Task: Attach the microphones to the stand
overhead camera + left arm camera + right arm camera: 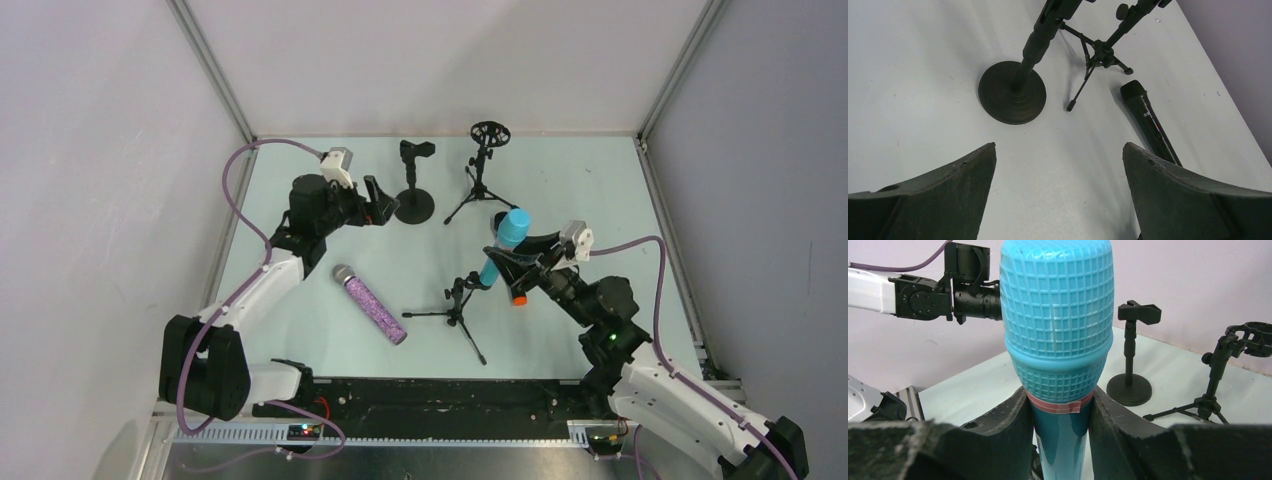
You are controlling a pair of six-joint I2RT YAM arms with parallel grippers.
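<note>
My right gripper is shut on the turquoise microphone, just below its mesh head. It holds the microphone tilted above the table, lower end close to the clip of the front tripod stand. The black microphone lies on the table under that arm, and only its orange end shows clearly from above. The purple glitter microphone lies at centre left. My left gripper is open and holds nothing, just short of the round-base stand.
A tripod stand with a ring mount is at the back, right of the round-base stand. Grey walls enclose the table on three sides. The left arm shows behind the turquoise microphone.
</note>
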